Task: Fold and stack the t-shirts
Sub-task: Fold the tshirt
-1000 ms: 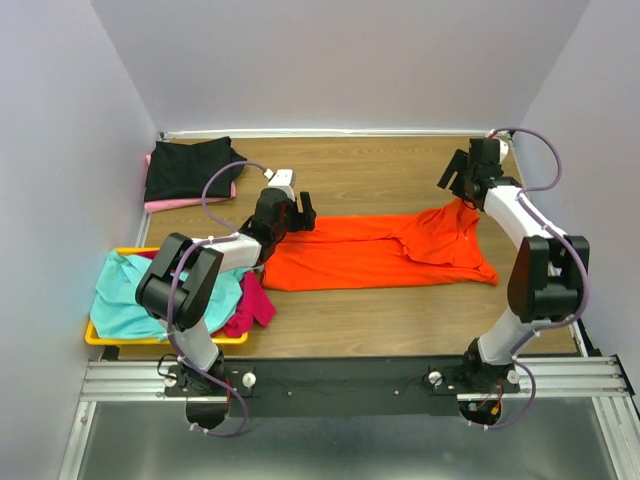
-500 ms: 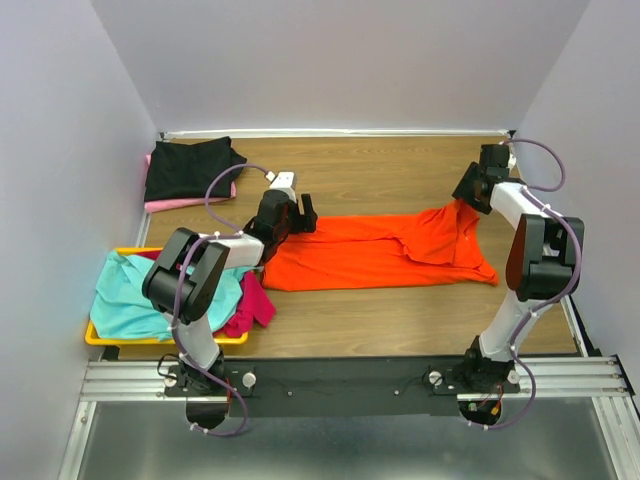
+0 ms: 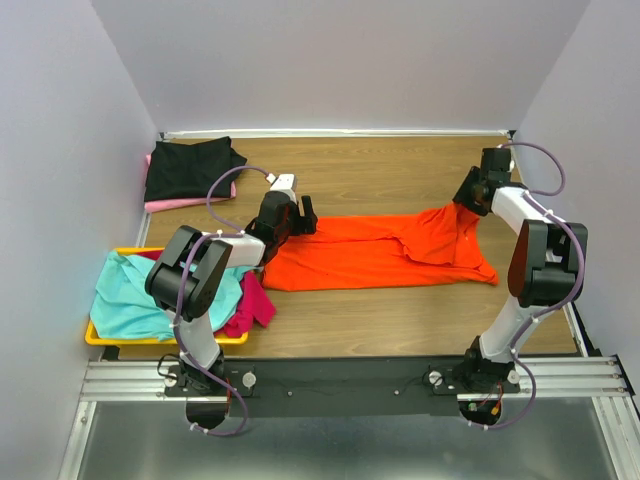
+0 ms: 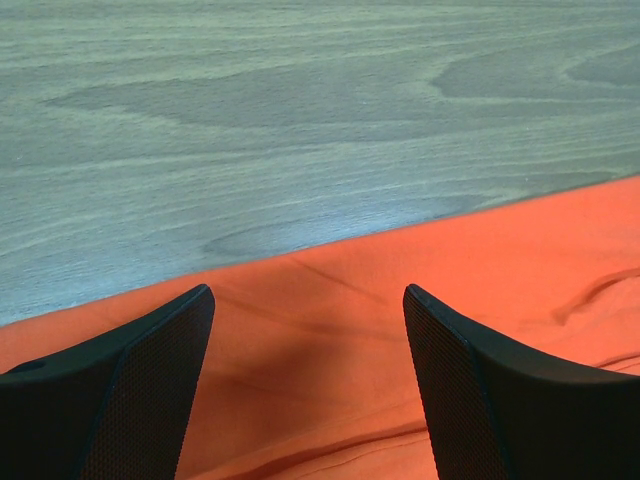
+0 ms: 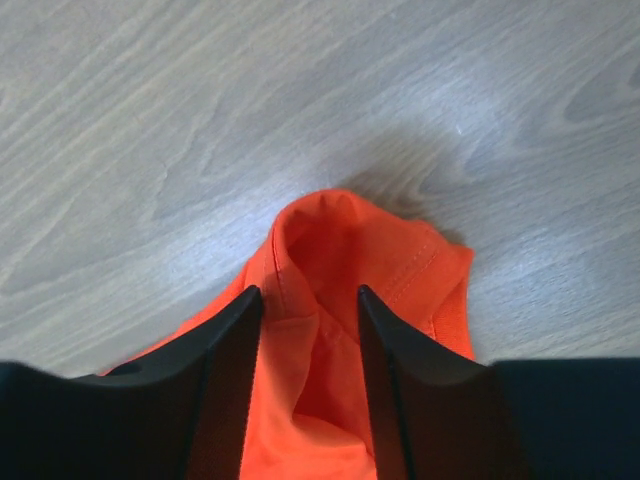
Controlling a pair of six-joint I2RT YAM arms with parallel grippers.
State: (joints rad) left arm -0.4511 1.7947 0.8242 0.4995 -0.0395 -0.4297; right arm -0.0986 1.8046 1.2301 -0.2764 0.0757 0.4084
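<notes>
Bright, even overhead light, soft shadow beside the orange t-shirt (image 5: 340,245) (wrist views cooler-toned), top view sharp

top camera looks down from behind on the whole table (image 3: 400,170); each wrist camera (very near) faces the orange t-shirt (image 3: 370,255), shared by all.

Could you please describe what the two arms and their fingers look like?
The left arm and right arm have white links joined by bulky black joint housings, with a thin lilac cable looping along each. The fingers are black and wedge-shaped, with a finely dotted mesh texture on their inner faces.
</notes>
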